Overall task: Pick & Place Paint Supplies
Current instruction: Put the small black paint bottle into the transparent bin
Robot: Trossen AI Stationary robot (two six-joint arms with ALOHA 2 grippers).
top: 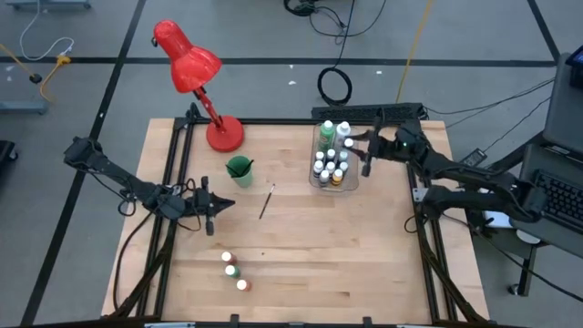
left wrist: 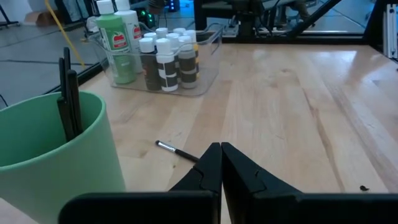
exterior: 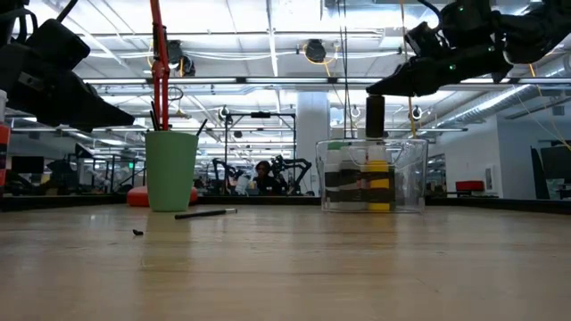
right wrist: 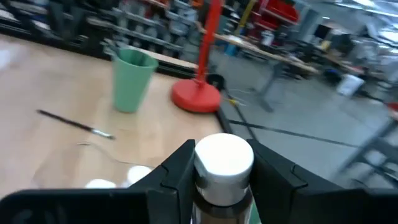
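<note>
One bottle [right wrist: 224, 163] clamped in right gripper [right wrist: 222, 168] above bin [top: 321, 179] of bottles, three bottles [top: 234, 271] and brush [top: 267, 201] well apart from bin, left gripper [left wrist: 221, 165] together, empty.

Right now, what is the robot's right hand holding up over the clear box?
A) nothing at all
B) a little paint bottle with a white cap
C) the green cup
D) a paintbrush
B: the right hand is shut on a small white-capped paint bottle, held above the clear plastic bin; the loose paintbrush lies on the table and the green cup stands by the lamp.
</note>
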